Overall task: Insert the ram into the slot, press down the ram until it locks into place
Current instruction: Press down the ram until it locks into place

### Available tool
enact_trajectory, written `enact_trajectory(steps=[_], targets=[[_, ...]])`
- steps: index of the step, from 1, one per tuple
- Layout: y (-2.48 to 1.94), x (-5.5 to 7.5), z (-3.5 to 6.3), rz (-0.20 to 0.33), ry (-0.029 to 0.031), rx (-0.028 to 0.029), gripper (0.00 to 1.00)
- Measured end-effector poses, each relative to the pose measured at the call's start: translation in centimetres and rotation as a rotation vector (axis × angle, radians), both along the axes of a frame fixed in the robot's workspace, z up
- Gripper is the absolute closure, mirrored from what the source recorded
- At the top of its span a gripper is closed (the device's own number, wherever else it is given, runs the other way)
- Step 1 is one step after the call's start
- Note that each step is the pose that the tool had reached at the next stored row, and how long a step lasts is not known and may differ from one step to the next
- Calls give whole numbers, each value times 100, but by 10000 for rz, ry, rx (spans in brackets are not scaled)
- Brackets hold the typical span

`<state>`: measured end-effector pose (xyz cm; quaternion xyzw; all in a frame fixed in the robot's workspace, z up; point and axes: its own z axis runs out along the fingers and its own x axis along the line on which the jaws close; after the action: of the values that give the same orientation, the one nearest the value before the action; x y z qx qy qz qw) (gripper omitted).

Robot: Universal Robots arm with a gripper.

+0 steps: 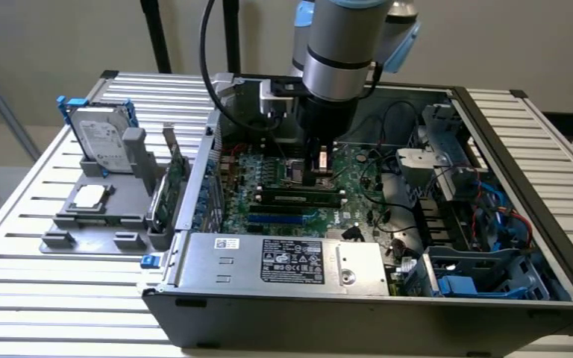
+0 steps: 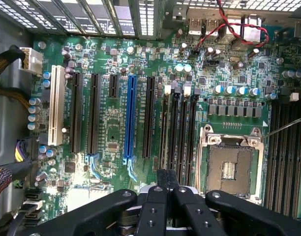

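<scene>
My gripper (image 1: pixel 321 173) hangs inside the open computer case (image 1: pixel 525 149), just above the motherboard (image 1: pixel 266 216). In the wrist view its two black fingers (image 2: pixel 160 183) are pressed together, shut with nothing seen between them, and the gripper (image 2: pixel 166 173) sits over the near end of the black memory slots (image 2: pixel 180 128). In the exterior view a long dark stick that looks like the ram (image 1: pixel 297 196) lies in the row of slots just in front of the gripper. Whether its end latches are closed I cannot tell.
The empty CPU socket (image 2: pixel 231 164) lies beside the memory slots. A power supply (image 1: pixel 277 261) fills the case's front, and drive cages and cables (image 1: pixel 465 224) stand on the exterior view's right. Outside, a grey holder (image 1: pixel 98 216) carries an upright green expansion card (image 1: pixel 174 186) and a hard drive (image 1: pixel 107 142).
</scene>
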<state>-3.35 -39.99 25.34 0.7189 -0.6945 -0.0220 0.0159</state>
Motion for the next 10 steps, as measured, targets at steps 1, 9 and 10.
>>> enact_trajectory(steps=[1,9,10], targets=[[0,0,-20,0,-7,0,89],[12,-16,-158,-81,-34,1,89],[15,-16,-168,-108,-35,1,89]])
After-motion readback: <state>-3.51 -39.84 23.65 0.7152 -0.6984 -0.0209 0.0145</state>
